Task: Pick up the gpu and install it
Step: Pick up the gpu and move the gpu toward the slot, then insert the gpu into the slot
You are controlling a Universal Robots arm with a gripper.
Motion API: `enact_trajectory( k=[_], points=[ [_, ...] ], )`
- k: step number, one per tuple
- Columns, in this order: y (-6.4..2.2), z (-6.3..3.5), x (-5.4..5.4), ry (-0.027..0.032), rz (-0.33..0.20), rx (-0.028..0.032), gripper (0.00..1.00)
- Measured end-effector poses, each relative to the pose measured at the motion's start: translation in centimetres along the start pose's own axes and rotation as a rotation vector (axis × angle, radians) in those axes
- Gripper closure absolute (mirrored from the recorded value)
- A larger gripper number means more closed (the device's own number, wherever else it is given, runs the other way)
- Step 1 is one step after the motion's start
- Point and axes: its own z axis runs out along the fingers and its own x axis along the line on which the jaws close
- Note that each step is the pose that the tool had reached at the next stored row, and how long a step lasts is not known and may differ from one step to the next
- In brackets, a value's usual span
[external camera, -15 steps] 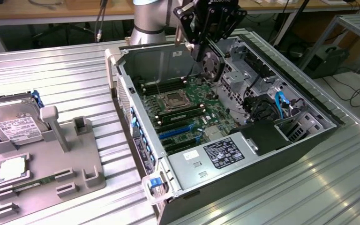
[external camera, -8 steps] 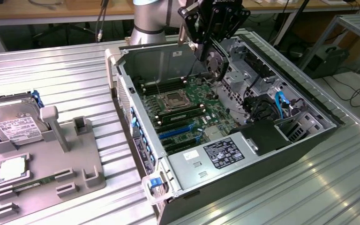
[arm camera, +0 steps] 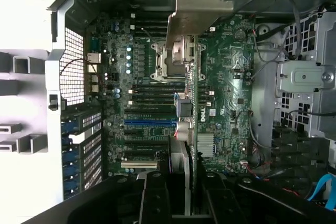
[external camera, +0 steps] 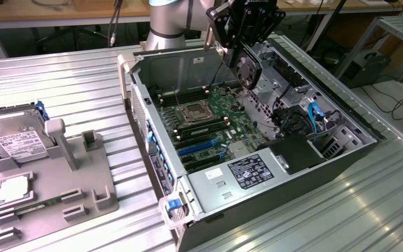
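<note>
The gpu (external camera: 248, 70) hangs on edge over the open computer case (external camera: 161, 157), a dark card with a round fan facing the exterior view's left. My gripper (external camera: 242, 46) is shut on its upper edge. In the wrist view the gpu (arm camera: 191, 103) appears edge-on, its silver end bracket (arm camera: 197, 9) toward the case's side wall at the top, and my gripper (arm camera: 186, 195) clamps it between black fingers (arm camera: 153, 198). The card is above the motherboard (arm camera: 226, 77), roughly in line with the CPU socket (external camera: 194, 112) and apart from the blue expansion slots (external camera: 198, 148).
A grey parts fixture (external camera: 54, 184) at the exterior view's left carries a silver hard drive (external camera: 16, 139), a square chip (external camera: 16, 189) and a slim memory stick (external camera: 40, 205). Inside the case sit a labelled power supply (external camera: 251, 173), blue cables (external camera: 314, 118) and drive cages.
</note>
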Motion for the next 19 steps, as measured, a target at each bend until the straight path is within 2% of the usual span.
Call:
enact_trajectory(
  k=[16, 17, 19],
  points=[
    [0.00, 0.00, -0.06, 0.0000, 0.000, -0.0001, 0.72],
    [0.00, 0.00, -0.06, -0.0001, -0.029, -0.0004, 0.72],
    [0.00, 0.00, -0.03, -0.0002, -0.046, -0.0005, 0.72]
  ],
)
